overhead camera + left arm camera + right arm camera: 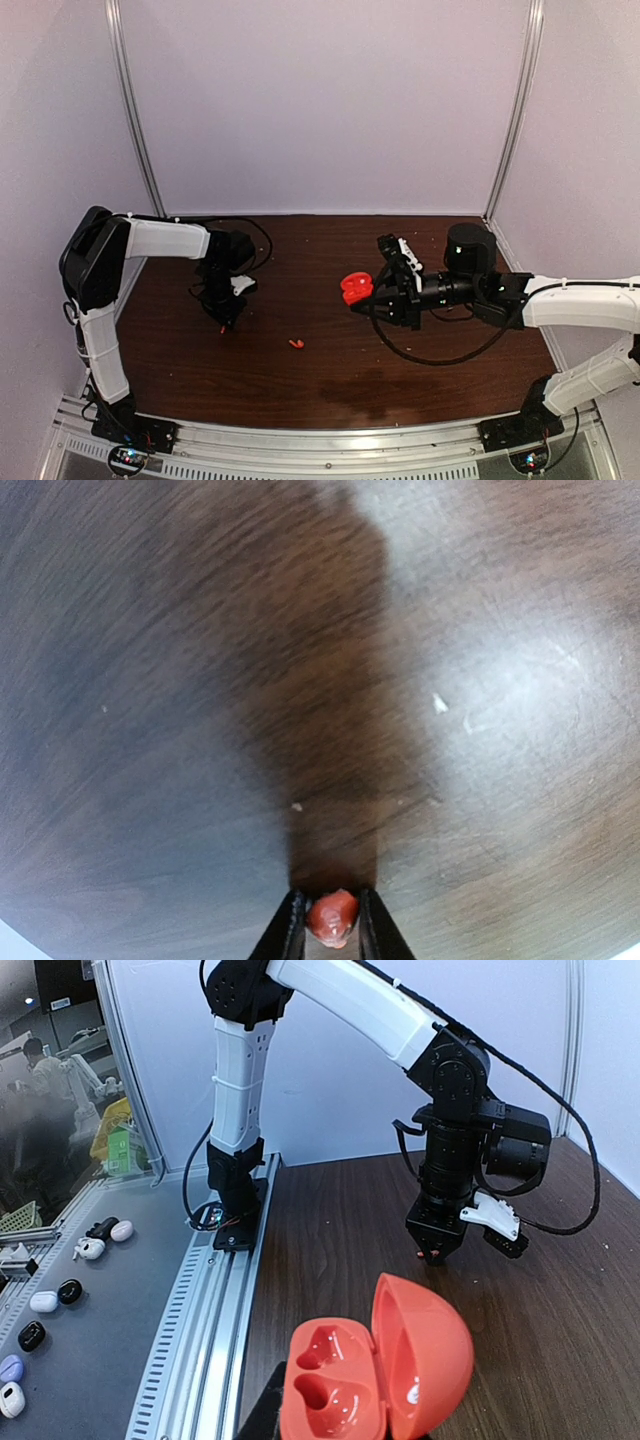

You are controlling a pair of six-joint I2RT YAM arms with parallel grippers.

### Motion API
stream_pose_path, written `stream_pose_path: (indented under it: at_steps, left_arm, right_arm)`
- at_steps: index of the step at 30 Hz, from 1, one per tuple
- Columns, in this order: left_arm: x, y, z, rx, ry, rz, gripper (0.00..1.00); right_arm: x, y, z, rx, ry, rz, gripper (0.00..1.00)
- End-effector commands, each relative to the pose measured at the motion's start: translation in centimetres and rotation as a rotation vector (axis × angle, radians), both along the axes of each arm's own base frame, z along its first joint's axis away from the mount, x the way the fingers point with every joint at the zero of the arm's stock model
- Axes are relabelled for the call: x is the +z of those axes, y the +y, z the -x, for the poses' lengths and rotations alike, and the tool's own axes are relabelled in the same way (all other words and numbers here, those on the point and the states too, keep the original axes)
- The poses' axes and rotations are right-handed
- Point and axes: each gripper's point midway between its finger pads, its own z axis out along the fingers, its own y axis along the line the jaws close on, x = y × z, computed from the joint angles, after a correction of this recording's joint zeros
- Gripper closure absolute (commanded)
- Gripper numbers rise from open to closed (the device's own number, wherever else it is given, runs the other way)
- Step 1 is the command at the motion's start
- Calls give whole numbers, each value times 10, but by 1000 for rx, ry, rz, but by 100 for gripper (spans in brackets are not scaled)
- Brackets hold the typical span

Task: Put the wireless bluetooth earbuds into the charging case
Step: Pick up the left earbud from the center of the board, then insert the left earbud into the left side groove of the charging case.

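Note:
My left gripper (223,320) points straight down at the left of the table, shut on a tiny red earbud (332,920) that sits between its two black fingers (290,925) right at the wood. In the right wrist view that gripper (435,1250) shows a red speck at its tip. A second small red earbud (296,343) lies loose on the table between the arms. My right gripper (368,295) is shut on the charging case (370,1380), which is bright red, with its lid swung open and both wells empty. The case (353,288) hangs above mid-table.
A black cable (440,355) hangs in a loop above the wooden table (300,390) below the right arm. An aluminium rail (200,1290) edges the table. Beyond it, several other earbud cases (60,1290) lie on a grey bench. Pale walls close the back and sides.

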Motion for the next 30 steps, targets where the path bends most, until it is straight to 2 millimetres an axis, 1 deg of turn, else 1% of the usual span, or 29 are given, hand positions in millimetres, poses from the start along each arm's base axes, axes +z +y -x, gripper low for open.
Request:
stream_pose_path:
  at_steps: [1,3,7,9,11,14,17,18,21,24,27,28,30]
  left_arm:
    - [16,-15,-14,-6,-75,77,82]
    - [30,-27,-19,-10,-114,150,84]
    - [73,-51,-36,-30,-248,310,87]
    - [100,-63,-45,-41,-332,398,88]
    - [130,-79,-47,-76,-417,492,88]
    - [177,-105,-43,-166,-553,611,89]
    - [223,-129,-31,-245,-670,739,89]
    - [242,-136,-25,-274,-715,783,89]
    - [281,-155,-5,-351,-815,899,89]
    - [311,-171,19,-445,-907,993,90]
    - [334,-183,42,-531,-978,1074,90]
    - [345,-187,49,-555,-1009,1114,90]
    - [357,-192,61,-596,-1041,1167,90]
  right_arm:
    - [3,0,-1,-14,-14,-10,96]
    - [4,-1,-1,-19,-22,-18,96]
    - [12,-4,-1,-35,-62,-62,97]
    - [15,-6,-1,-48,-84,-84,97]
    - [20,-8,-1,-59,-113,-110,97]
    - [28,-12,-3,-84,-174,-160,98]
    - [35,-15,-5,-114,-233,-190,98]
    - [38,-16,-7,-126,-252,-198,99]
    - [45,-19,-10,-156,-311,-221,99]
    - [51,-22,-12,-186,-360,-243,100]
    - [55,-23,-12,-199,-387,-269,100]
    - [55,-23,-12,-195,-389,-272,100]
    - [55,-21,-11,-184,-388,-274,100]
